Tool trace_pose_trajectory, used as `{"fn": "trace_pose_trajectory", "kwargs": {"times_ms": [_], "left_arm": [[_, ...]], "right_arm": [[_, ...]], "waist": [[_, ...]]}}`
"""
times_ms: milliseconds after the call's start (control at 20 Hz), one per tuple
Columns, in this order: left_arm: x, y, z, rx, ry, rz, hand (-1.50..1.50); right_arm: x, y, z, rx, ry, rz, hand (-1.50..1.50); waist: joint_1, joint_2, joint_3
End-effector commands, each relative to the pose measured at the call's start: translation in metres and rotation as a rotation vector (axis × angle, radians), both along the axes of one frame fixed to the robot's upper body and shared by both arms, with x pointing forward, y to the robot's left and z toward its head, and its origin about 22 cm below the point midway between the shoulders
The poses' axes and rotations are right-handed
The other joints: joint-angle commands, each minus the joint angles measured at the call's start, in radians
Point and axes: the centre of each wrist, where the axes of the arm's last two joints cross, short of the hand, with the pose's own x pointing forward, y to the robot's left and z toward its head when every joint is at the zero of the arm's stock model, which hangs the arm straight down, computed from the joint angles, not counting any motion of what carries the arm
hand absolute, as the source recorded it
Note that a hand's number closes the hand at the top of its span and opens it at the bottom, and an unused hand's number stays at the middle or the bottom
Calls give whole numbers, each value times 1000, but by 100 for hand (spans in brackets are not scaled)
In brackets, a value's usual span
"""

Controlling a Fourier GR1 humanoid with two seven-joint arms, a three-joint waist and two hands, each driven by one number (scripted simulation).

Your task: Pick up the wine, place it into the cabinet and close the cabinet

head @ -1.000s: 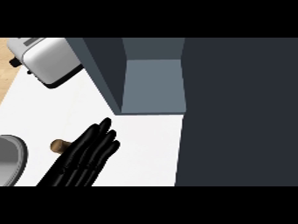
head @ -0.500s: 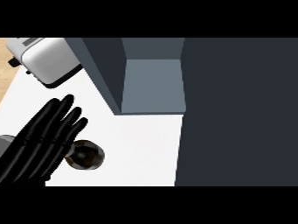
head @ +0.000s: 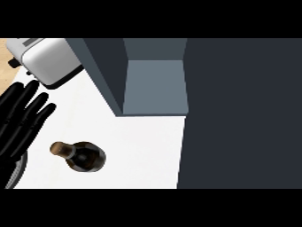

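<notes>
Head view: the left hand has slid off to the left edge over the last second. It was right over the wine and now sits beside it, fingers straight and spread, holding nothing. So the bottle stands uncovered on the white worktop, not picked up yet. Looks like the grasp hasn't started. The cabinet is open just behind, and a toaster sits at the back left.
</notes>
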Motion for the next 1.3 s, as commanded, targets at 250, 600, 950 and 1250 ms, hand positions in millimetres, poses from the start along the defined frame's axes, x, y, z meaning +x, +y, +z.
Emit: {"fn": "trace_pose_trajectory", "kwargs": {"times_ms": [250, 600, 950, 1250], "left_arm": [[9, 44, -8, -47, 9, -60, -150], [9, 78, -47, -53, 64, -30, -150], [31, 83, -93, -5, 124, -64, -150], [42, 92, -125, -23, 125, -84, -150]], "right_arm": [[-41, -10, 34, 36, -60, 35, -150], [-45, -5, 41, 60, -75, 6, -150], [-37, -14, 42, 31, -95, 36, -150], [-46, -8, 41, 49, -71, 29, -150]], "waist": [[2, 0, 1], [7, -1, 0], [-5, 3, 2], [-9, 1, 1]]}}
